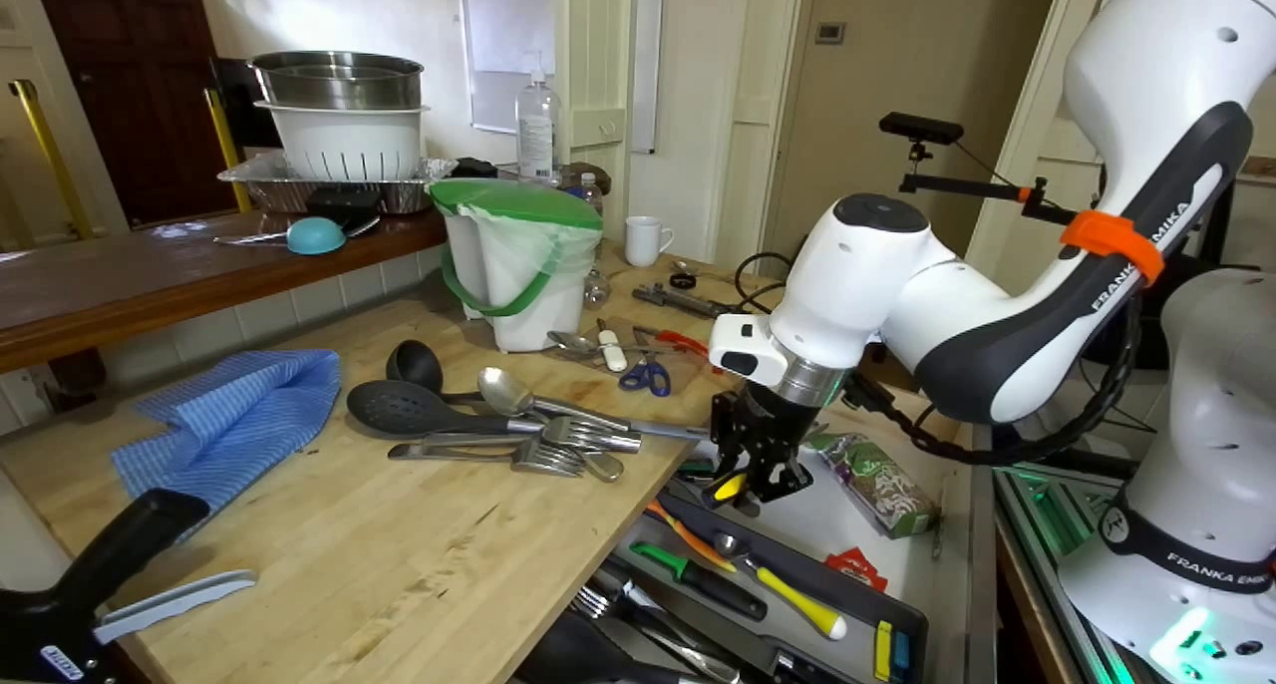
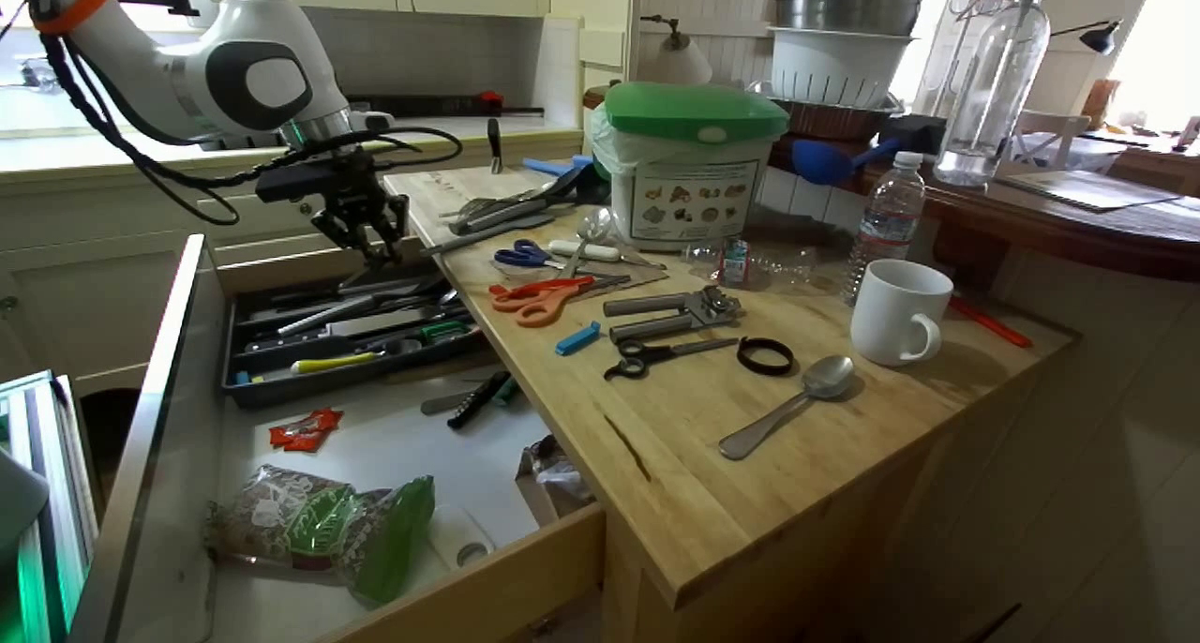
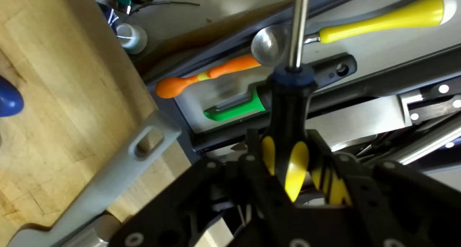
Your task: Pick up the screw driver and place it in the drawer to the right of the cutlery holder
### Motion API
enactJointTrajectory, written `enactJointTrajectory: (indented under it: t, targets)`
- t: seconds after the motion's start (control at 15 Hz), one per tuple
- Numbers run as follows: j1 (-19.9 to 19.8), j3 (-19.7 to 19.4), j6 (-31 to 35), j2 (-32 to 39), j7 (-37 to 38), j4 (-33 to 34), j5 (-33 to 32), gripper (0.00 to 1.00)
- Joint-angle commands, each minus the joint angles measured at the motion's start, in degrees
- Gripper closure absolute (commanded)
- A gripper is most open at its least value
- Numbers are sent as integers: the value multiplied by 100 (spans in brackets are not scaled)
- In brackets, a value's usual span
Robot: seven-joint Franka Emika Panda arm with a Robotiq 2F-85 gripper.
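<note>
Above the cutlery tray, the pincer has the screwdriver pinched by its handle, shaft jutting across the tray's long rim in the wrist view, drawer floor beyond likely next!

In an exterior view, big letters on the robot arm spell FRANKA EMIKA, with an orange band over part of them. Past the right edge of the counter, a black ring on the robot's base says FRANKA EMI before it is cut off. The sign on the bucket by the counter's back edge has words too small to read. The water bottle has a blurry label.
</note>
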Motion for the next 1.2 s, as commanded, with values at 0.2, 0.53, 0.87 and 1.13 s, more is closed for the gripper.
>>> enactJointTrajectory:
  t: [0.2, 0.53, 0.87, 1.13]
  targets:
    - [-478, -224, 580, -340, 1438, -540, -2395, 91]
    - [-697, -667, 2266, 306, 1037, -645, -2312, 91]
    - [-784, -729, 2898, 605, 1281, -714, -2349, 91]
    - [-808, -725, 2979, 754, 1293, -649, -2351, 91]
